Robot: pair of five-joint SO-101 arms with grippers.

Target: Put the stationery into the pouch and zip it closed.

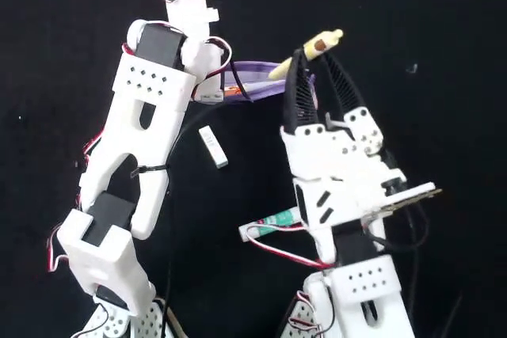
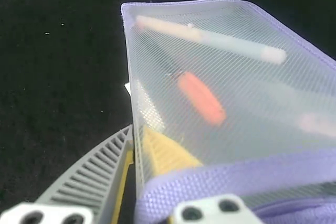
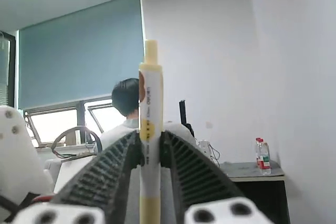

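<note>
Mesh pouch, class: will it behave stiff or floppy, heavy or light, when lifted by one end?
Probably floppy: the mesh pouch has a thin see-through wall and a cloth zip band, so it may sag. Likely light, but the long pen and orange item inside could slide and shift its weight when tilted.

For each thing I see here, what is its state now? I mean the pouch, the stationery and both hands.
pouch: gripped at its edge by the left hand, some items already inside.
left hand: shut on the pouch.
right hand: shut on the pen.
pen: clamped in the right hand, outside the pouch.
white block: lying loose on the table.
green and white stick: lying on the table, partly under an arm.
</note>
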